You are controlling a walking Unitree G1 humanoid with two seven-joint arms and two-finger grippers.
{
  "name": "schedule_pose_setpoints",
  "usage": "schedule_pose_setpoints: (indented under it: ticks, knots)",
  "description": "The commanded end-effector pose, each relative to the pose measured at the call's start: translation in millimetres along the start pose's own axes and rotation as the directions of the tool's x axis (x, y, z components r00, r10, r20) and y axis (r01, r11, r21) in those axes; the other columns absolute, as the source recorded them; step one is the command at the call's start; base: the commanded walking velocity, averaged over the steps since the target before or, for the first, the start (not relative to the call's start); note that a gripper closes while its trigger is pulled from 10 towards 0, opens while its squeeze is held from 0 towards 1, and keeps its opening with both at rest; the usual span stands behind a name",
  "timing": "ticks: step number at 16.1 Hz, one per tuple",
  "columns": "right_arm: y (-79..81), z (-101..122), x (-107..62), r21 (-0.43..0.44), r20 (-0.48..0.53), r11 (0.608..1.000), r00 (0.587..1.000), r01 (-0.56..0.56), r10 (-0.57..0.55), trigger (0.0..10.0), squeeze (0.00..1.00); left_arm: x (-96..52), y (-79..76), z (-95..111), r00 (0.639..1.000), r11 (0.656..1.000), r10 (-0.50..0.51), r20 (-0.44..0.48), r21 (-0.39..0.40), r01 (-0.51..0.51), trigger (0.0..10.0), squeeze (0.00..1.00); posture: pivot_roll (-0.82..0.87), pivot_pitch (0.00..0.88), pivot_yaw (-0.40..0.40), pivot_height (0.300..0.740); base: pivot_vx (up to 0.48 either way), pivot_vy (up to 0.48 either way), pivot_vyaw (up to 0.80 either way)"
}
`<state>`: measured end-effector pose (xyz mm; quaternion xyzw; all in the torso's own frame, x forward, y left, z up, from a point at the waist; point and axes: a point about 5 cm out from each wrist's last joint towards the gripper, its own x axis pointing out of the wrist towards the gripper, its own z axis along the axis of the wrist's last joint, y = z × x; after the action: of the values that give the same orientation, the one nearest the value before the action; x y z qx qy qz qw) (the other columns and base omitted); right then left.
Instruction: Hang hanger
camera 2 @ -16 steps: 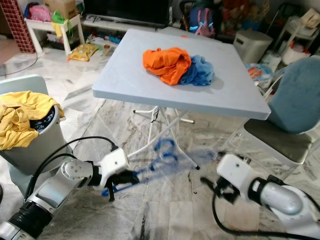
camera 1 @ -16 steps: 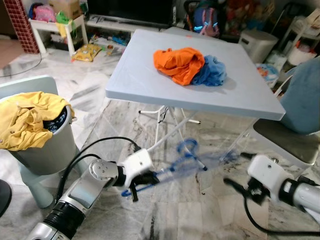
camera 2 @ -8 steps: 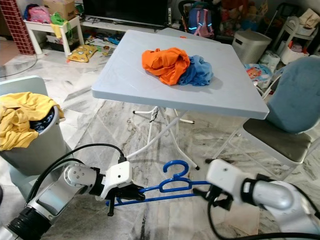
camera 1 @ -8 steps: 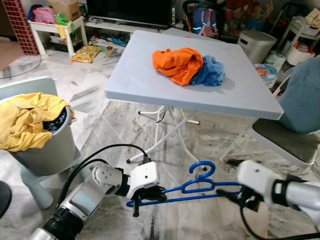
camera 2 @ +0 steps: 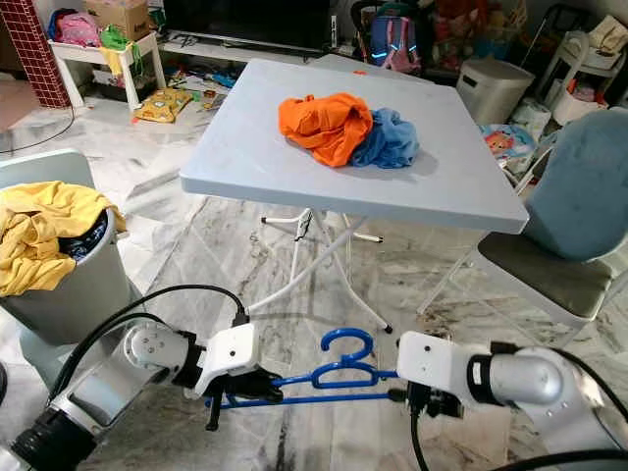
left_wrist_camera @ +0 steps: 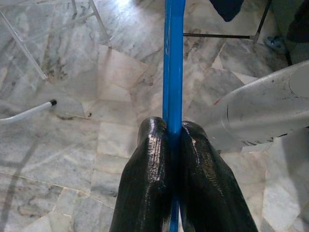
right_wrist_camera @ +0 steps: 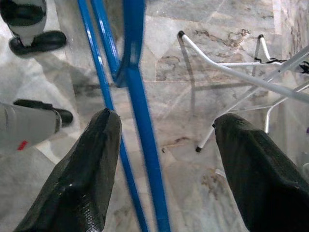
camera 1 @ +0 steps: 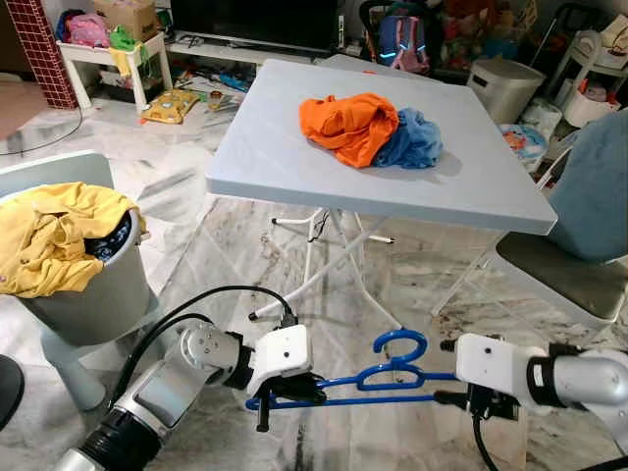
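Note:
A blue plastic hanger [camera 1: 378, 377] hangs level well above the marble floor, in front of the table, hook [camera 1: 400, 342] up. My left gripper [camera 1: 292, 391] is shut on its left end; in the left wrist view both black fingers [left_wrist_camera: 153, 159] pinch the blue bar [left_wrist_camera: 174, 58]. My right gripper [camera 1: 444, 374] is at the hanger's right end and stands open. In the right wrist view its fingers [right_wrist_camera: 91, 164] are wide apart, with the blue bars [right_wrist_camera: 137, 101] running between them, closer to one finger.
A pale blue folding table [camera 1: 285, 147] stands ahead with orange [camera 1: 345, 122] and blue clothes [camera 1: 412, 142] on it. A basket of yellow laundry [camera 1: 59, 245] is at my left, a chair [camera 1: 564, 280] at my right. Clutter lines the far wall.
The hanger has swung from a blurred tilt to level. My right gripper has come in from the right, and its fingers now straddle the hanger's right end. The left grip is unchanged.

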<state>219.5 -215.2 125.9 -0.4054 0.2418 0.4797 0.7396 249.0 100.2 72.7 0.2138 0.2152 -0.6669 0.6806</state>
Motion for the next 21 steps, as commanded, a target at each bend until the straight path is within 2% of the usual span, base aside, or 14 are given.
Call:
schedule_pose_setpoints:
  ticks: [1,2,4,7,13,18,21]
  knots:
    - [-2.5,0,-1.8,-0.027,-0.021,1.0,1.0,-0.011,0.011,0.0,0.0,-0.1,-0.6,6,1.0,0.999,-0.008,0.001,0.045,0.008,10.0,0.0,0.06,0.0,-0.11,0.74,0.0,0.0,0.0]
    - [-1.8,1,-1.0,-0.026,-0.021,0.999,1.0,-0.023,0.022,0.0,0.0,0.0,-1.5,6,1.0,0.999,-0.012,0.002,0.043,0.011,10.0,0.0,0.06,0.0,-0.11,0.74,0.0,0.0,0.0]
    - [7.4,-6,1.1,-0.034,-0.081,0.995,0.992,-0.098,0.095,0.0,0.0,0.0,-2.0,5,1.0,0.999,-0.007,-0.002,0.047,0.007,10.0,0.0,0.06,0.0,-0.111,0.74,0.0,0.0,0.0]
    - [11.2,-12,1.1,-0.03,-0.119,0.99,0.984,-0.139,0.135,0.0,0.0,-0.7,-3.2,5,1.0,0.999,-0.01,-0.007,0.048,0.01,10.0,0.0,0.06,0.0,-0.111,0.74,0.0,0.0,0.0]
    - [9.2,-13,10.2,-0.029,-0.12,0.993,0.987,-0.11,0.106,0.0,0.0,1.6,-1.8,6,1.0,0.998,-0.004,-0.003,0.055,0.004,10.0,0.0,0.06,0.0,-0.114,0.74,0.0,0.0,0.0]
    - [9.6,-15,21.4,0.014,-0.091,0.997,0.993,-0.074,0.075,0.0,0.0,3.0,-0.6,5,1.0,0.998,0.004,-0.005,0.06,-0.004,10.0,0.0,0.07,0.0,-0.119,0.74,0.0,0.0,0.0]
    - [9.6,-20,19.0,0.016,-0.106,0.997,0.991,-0.075,0.076,0.0,0.0,2.3,-1.4,2,1.0,0.998,-0.003,-0.017,0.069,0.004,10.0,0.0,0.07,0.0,-0.119,0.74,0.0,0.0,0.0]
